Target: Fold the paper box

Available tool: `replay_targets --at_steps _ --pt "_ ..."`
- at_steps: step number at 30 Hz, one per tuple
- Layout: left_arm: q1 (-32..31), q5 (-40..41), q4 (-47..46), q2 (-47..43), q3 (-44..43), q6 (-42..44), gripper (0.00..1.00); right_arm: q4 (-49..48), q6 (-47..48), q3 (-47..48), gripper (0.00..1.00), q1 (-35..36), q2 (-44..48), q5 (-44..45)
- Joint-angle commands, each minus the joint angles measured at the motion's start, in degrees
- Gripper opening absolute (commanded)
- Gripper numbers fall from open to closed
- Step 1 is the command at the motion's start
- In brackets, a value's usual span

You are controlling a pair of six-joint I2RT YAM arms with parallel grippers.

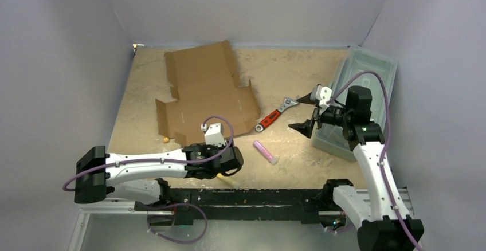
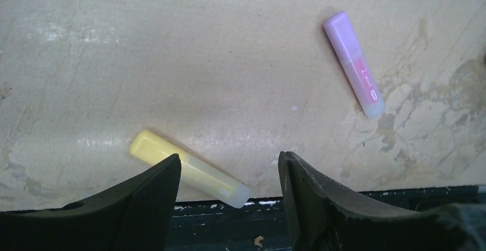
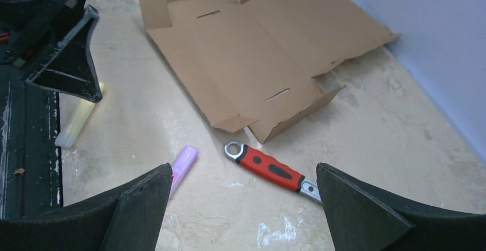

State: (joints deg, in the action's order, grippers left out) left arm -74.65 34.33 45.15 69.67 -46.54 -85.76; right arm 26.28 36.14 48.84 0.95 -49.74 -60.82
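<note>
- The paper box lies unfolded and mostly flat on the far left of the surface. Its small side flaps are tilted up a little, and neither tool touches it.
- The left tool hangs low at the near edge of the surface, nearer than the box's near edge. Its jaws are spread and pinch nothing.
- A yellow highlighter lies on the surface under the left tool. Part of its middle is hidden behind the left-hand finger and the clear cap shows in the gap.
- A pink highlighter lies to the right of the left tool, well apart from it.
- A red-handled wrench lies just beside the box's near right corner, not touching it.
- The right tool is raised at the right, in front of a translucent grey-green bin. Its jaws are spread wide and empty.
- In the right wrist view the box lies beyond the wrench.
</note>
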Motion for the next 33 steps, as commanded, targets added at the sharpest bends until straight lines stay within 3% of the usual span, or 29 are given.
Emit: replay_targets --at_steps 1,6,17,27,33 --pt "0.0 -3.4 -6.3 -0.4 -1.9 11.9 0.63 0.8 2.2 -0.8 0.99 -0.7 -2.3 -0.6" --pt "-0.6 -8.3 -14.1 -5.5 1.9 20.0 0.63 1.0 1.7 -0.7 0.99 -0.8 -1.1 -2.2" --pt "-0.6 -8.1 -25.8 -18.6 10.7 29.8 0.72 -0.6 -0.5 -1.8 0.99 -3.3 2.4 -5.7" --pt "-0.6 -3.9 -24.9 -24.1 12.1 30.7 0.76 0.0 1.2 -2.3 0.99 -3.7 2.2 -7.0" --pt "-0.6 -1.3 -16.5 -22.2 9.4 31.7 0.76 -4.5 -3.7 -3.6 0.99 -3.8 2.7 -4.9"
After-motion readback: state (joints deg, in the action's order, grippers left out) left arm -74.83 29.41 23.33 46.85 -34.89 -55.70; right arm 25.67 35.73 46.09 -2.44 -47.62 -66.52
